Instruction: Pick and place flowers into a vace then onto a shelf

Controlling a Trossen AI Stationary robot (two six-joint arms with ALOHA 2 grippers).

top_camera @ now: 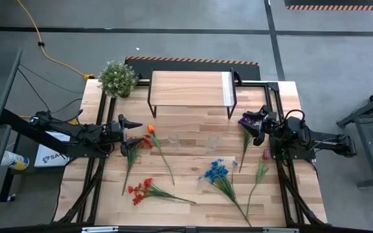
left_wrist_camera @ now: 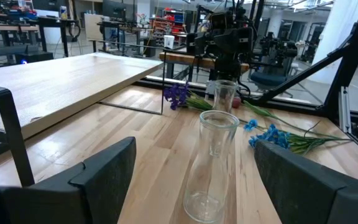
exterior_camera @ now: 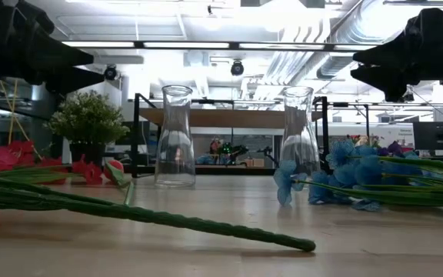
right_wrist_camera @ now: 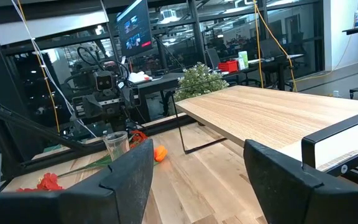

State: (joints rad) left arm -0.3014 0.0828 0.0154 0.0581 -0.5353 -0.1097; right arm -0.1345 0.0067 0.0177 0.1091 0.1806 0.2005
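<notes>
Plank surface [top_camera: 193,194], pale butcher-block wood, on a grey concrete workshop floor.

Shelf [top_camera: 190,88]: low rectangular light-wood board on thin black legs, pale strip at its right end, at the far middle of the surface. Nothing on it.

Plant [top_camera: 117,78]: bushy green, small pot, at the shelf's left end.

Vases, two: clear glass, narrow neck, flared base, upright and empty, side by side near the centre, left vase [top_camera: 173,142], right vase [top_camera: 213,142]. The low view shows their carafe outline, which the high view reduces to rings.

Flowers, loose, lying flat, thin green stalks:
- orange bloom [top_camera: 151,129], stalk running toward the near edge
- red stem [top_camera: 133,150], just beside the left gripper
- red cluster [top_camera: 140,190], near left
- blue cluster [top_camera: 215,171], near middle
- purple bloom [top_camera: 245,120], at the right gripper
- small pink bud [top_camera: 266,154], near the right edge

Left gripper [top_camera: 136,123]: arm reaching in from the left edge, held level above the surface and pointing right; jaws wide apart, holding nothing. Its wrist view looks between the jaws at the left vase, with the right vase behind.

Right gripper [top_camera: 249,123]: arm reaching in from the right edge, pointing left, above the purple bloom; jaws parted and empty. Its wrist view shows the shelf's pale end and the plant beyond.
</notes>
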